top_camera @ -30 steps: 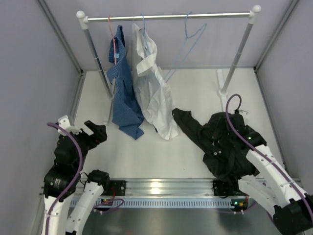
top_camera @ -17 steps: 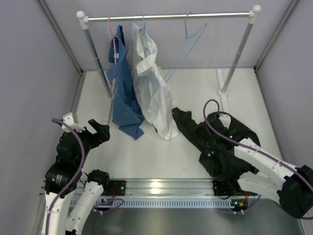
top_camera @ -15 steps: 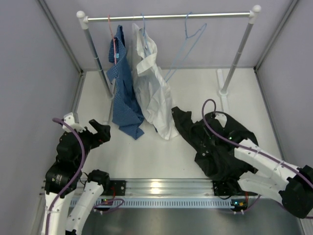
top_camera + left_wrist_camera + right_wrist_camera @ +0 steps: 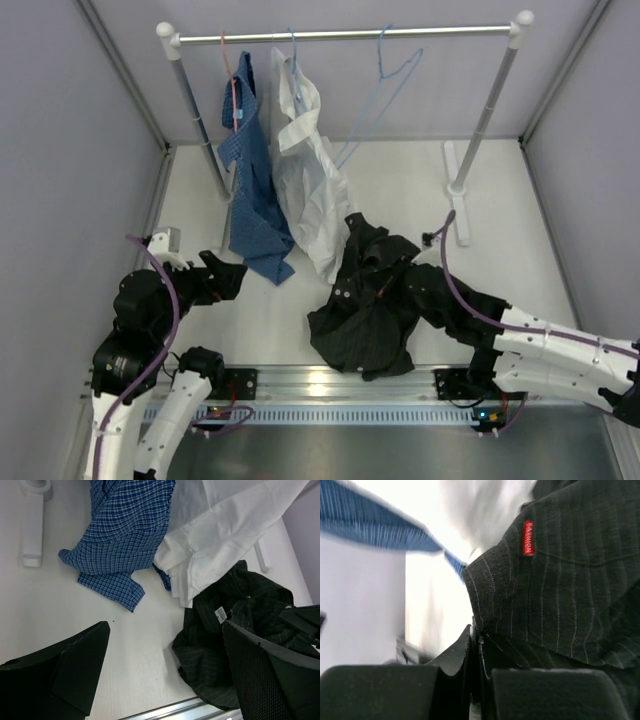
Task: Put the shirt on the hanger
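The large black pinstriped button-up shirt [image 4: 370, 300] lies crumpled on the white worktop [image 4: 300, 295], the right hand [image 4: 476, 645] clamped on a fold of it and the left hand [image 4: 225, 278] spread wide and empty, so the job looks barely begun. The thin light-blue wire hanger [image 4: 381, 60] hangs bare on the metal rail [image 4: 345, 36], well apart, and dressing it is all left to do. A small red label [image 4: 528, 537] on the cloth reads "FASHION".
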Available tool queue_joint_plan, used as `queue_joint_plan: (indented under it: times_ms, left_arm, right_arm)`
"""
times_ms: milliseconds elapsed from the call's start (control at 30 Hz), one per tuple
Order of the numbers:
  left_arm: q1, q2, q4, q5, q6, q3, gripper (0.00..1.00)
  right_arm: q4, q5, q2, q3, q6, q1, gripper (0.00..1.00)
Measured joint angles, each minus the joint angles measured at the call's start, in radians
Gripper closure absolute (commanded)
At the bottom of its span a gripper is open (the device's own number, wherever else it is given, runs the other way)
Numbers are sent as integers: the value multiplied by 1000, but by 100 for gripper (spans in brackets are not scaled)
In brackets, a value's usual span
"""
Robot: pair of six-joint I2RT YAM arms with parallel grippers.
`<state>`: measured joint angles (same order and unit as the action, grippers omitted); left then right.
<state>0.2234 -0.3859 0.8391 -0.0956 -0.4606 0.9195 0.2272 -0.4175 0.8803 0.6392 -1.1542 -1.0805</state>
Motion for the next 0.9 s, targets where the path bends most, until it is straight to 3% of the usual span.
queue_joint_plan:
  times_ms: [67, 167, 200, 300, 400, 500, 700, 900]
  left_arm:
    - [0, -14, 0, -22, 7, 1, 2]
    - [0, -47, 2, -27, 31, 6, 2]
    - [0, -54, 2, -22, 38, 7, 2]
    - [0, -58, 1, -13, 42, 7, 2]
    - [0, -60, 1, 0, 41, 6, 2]
    - [0, -63, 2, 10, 40, 2, 2]
    - [0, -63, 1, 15, 40, -4, 2]
    - [2, -63, 1, 19, 40, -12, 2]
  right_arm:
    - [29, -90, -68, -45, -63, -2, 100]
    - [196, -226, -261, -124, -166, -4, 84]
    - [269, -269, -340, -143, -197, -4, 52]
    - [438, -364, -568, -169, -249, -3, 15]
    - [524, -402, -673, -160, -202, -3, 8]
    - [586, -415, -599, -89, -85, -3, 1]
    - [591, -365, -51, 277, 304, 43, 1]
    - [443, 9, 326, 365, 723, 343, 9]
